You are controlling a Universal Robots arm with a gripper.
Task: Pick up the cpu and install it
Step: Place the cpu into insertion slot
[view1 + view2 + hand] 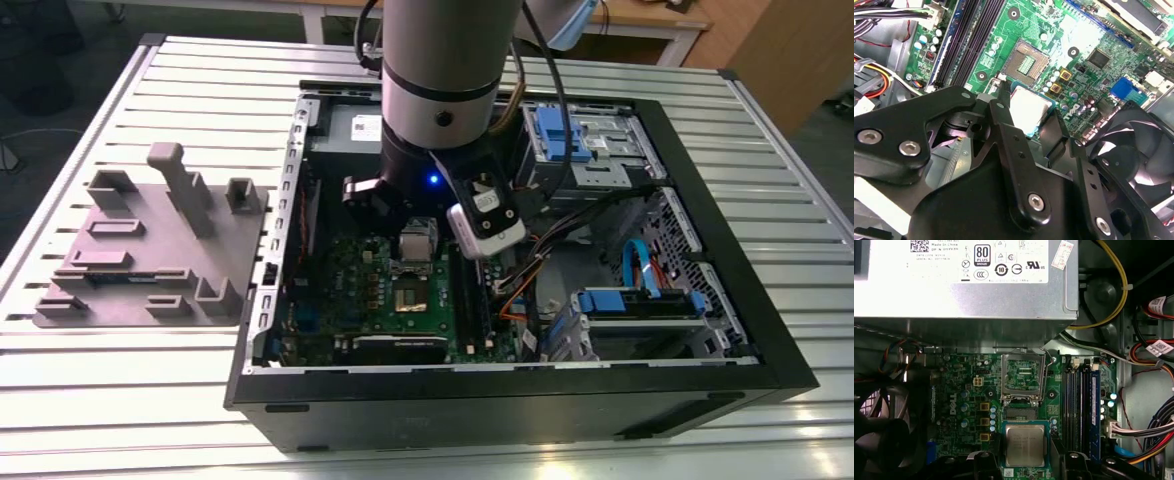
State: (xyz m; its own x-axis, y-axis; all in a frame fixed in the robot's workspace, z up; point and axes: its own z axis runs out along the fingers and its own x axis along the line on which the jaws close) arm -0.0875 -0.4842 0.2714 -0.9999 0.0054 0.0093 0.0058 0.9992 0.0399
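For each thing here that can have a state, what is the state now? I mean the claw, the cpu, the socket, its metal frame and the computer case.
claw: shut on the cpu.
cpu: held between the claw's fingers, not seated in the socket.
socket: empty and uncovered.
metal frame: swung up, open.
computer case: lying flat, side open.

Computer case [507, 398] on slatted table [120, 392]

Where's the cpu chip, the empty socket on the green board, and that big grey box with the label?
cpu [1025, 445], first wrist view, on its silver top.
socket [1027, 63], second wrist view, on its pin field.
grey box [964, 300], first wrist view, on its bare metal side.
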